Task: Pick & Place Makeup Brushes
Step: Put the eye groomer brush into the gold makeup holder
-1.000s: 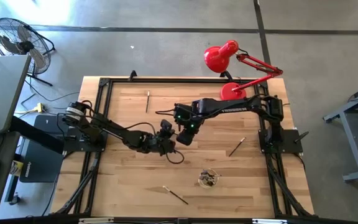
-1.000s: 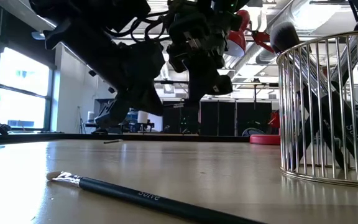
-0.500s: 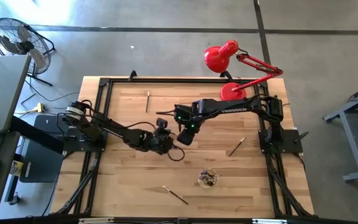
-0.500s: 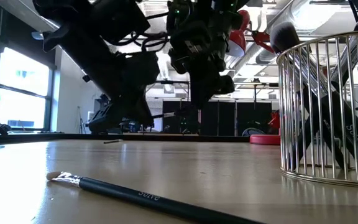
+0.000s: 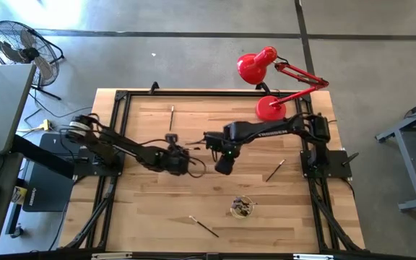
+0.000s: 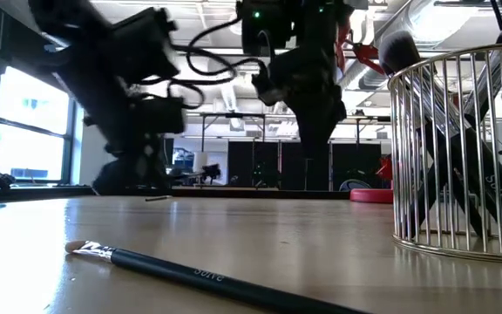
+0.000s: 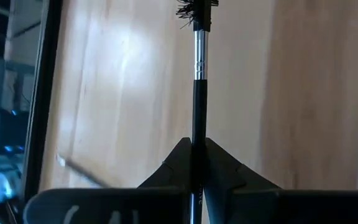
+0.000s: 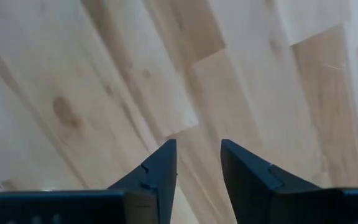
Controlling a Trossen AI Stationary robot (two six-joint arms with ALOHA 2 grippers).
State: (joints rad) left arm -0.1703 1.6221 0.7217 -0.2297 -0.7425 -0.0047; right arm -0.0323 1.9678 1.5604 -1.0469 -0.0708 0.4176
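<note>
The desk (image 5: 150, 209) carries both arms near its centre, a red lamp (image 5: 266, 72) at its far right corner, and a wire cup (image 5: 242, 208) toward the near edge. Compared with the frame one second earlier, the two arms have separated: then the grippers met over the desk centre, and now the left gripper (image 5: 173, 153) has drawn back toward the left side, while the right gripper (image 5: 223, 165) has pulled away and hangs beside it, apart from it. The left gripper is clamped on a dark-handled makeup brush (image 7: 197, 93), held between its closed fingers (image 7: 173, 168) with the silvery ferrule and bristle tip projecting ahead of them. The right gripper (image 8: 197, 168) has released since that earlier frame; its fingers (image 8: 157, 171) now stand apart with bare desk between them and nothing held. The wire cup (image 6: 460, 148) holds several brushes standing at a slant. Loose brushes lie where they lay before: one near the far edge (image 5: 172, 114), one on the right side (image 5: 275, 170), and one near the front edge (image 5: 203, 225), which in the low view lies flat with its pale tip (image 6: 77, 247) pointing left.
</note>
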